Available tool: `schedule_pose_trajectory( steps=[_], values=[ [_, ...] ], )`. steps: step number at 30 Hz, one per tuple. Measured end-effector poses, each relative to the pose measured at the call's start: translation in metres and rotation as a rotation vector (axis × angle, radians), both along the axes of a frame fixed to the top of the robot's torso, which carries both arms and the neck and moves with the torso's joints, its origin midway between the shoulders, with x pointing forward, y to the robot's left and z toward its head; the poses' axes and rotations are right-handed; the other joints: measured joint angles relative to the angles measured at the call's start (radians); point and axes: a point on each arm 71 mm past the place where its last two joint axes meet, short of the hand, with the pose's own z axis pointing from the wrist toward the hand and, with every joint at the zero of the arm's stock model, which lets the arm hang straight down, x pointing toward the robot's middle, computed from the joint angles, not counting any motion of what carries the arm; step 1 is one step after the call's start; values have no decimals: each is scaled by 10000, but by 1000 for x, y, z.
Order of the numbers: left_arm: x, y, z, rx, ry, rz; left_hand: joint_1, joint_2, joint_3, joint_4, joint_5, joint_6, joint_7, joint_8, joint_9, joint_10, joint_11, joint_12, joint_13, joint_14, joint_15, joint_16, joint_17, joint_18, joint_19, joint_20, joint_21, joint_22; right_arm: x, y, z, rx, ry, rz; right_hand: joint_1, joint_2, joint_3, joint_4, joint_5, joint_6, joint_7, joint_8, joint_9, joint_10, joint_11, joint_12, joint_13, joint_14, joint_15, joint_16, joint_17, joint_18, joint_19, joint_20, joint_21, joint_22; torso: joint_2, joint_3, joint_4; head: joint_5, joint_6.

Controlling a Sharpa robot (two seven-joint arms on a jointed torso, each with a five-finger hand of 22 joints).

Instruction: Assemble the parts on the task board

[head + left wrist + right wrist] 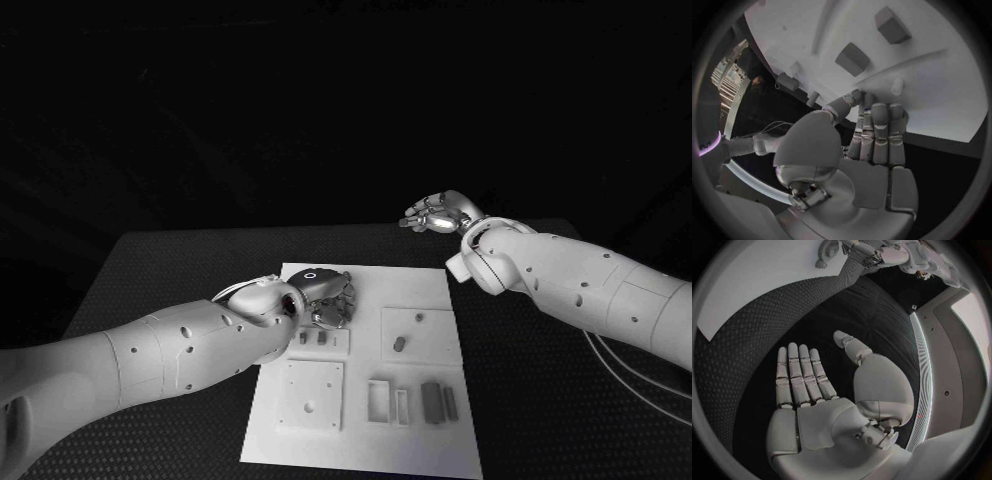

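Reaching looks like the step in hand, with nothing yet picked up. The left hand (326, 297) hovers over the task board (418, 285), at the board's edge farthest from the robot, its fingers (879, 131) curled, mostly closed toward the thumb, and pointing down toward the white surface; they grasp nothing, and whether the tips touch the board I cannot tell. Just past those fingertips, in the left wrist view, stand 2 grey block-shaped parts (853, 58) raised on the board, with a small peg (896, 86) between them and the hand. In the head view I count 1 board carrying about 4 loose-looking grey parts: 2 small ones (401, 343) on the raised tile just nearer the robot than the left hand, and 2 upright bars (430, 401) grouped nearer the robot, beside 2 white open trays; smaller pieces under the hand are too dim to count. The right hand (440, 213) is well apart from the board, raised above the far right of the desk (173, 270), released, with fingers (798, 372) straight and the palm bare. My judgement is that the next move calls for the left hand to lower and close on 1 part close by its fingertips, then align it with its socket.
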Motion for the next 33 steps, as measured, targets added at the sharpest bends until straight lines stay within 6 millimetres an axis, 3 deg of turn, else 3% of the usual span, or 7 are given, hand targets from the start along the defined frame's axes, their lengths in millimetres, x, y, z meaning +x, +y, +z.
schedule_pose_trajectory(
  steps=[16, 33],
  values=[
    [-1, 1, -2, -142, -137, 39, -246, 344, -17, -16, 97, 232, -89, 89, 25, 331, -148, -69, -77, 277, -134, 148, -25, 49, 235, -88, 156, -2, 0, 0, 0, -1, 2, -1, 0, 0, 0, 0, 0, 0, 0, 0, 1, 0, 0, 0, 0, 0, 0, 0, -9, 0, 0, 0, 0, 0, -7, -5, 14, -25, -28],
    [-7, 2, -6, -537, -221, -13, -279, 380, 1, -117, 179, 250, -72, 120, 66, 482, -165, -68, -65, 390, -174, 194, -37, 61, 343, -122, 233, -4, 0, -1, 0, -8, 0, -21, 0, 0, 0, 0, 0, 0, 0, 0, -8, 0, 0, 0, 0, 0, 0, 0, -7, -1, 0, 0, 0, 0, -11, -5, 7, 6, 54]
  ],
)
